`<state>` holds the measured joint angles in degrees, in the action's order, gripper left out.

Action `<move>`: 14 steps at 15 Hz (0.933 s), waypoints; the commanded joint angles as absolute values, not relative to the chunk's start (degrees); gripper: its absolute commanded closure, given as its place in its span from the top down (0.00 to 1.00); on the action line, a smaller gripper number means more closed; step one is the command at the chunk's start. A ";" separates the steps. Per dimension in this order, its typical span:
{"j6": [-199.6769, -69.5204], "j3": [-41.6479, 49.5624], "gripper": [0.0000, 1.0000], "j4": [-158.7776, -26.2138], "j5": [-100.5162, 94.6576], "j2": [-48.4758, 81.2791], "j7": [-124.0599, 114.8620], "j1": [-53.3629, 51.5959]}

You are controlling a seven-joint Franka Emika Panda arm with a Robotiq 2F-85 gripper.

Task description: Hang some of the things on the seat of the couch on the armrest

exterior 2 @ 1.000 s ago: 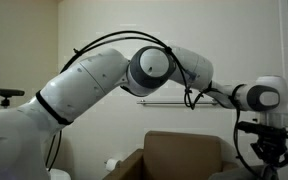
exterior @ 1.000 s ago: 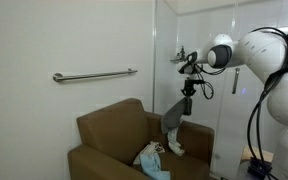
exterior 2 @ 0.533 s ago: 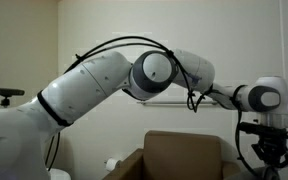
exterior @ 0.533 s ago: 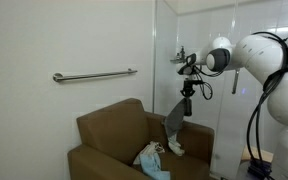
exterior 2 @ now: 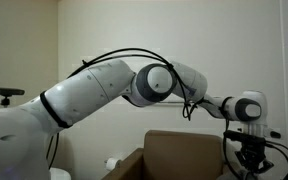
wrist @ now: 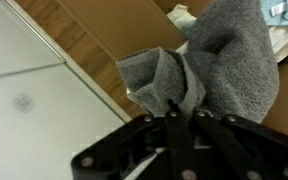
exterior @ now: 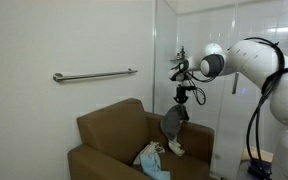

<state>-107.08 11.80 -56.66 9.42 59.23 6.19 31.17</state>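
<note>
A bathroom is suggested. A brown couch (exterior: pixel 109 135) is set against a bare white wall (exterior: pixel 44 40). A metal rail (exterior: pixel 94 74) is mounted above the couch, a glass partition (exterior: pixel 166 25) is seen just beside it, and crumpled clothes (exterior: pixel 152 155) are left on its seat.

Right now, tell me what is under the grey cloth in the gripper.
The grey cloth, pinched in the gripper, hangs over the brown couch beside its armrest. Pale clothes show on the seat below it; the seat patch straight beneath the cloth is covered.
</note>
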 commanded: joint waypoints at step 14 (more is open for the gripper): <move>-100.93 12.41 0.70 -47.48 9.28 62.74 4.21 32.96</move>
<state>-101.37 12.19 -48.34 9.45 62.95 5.72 33.69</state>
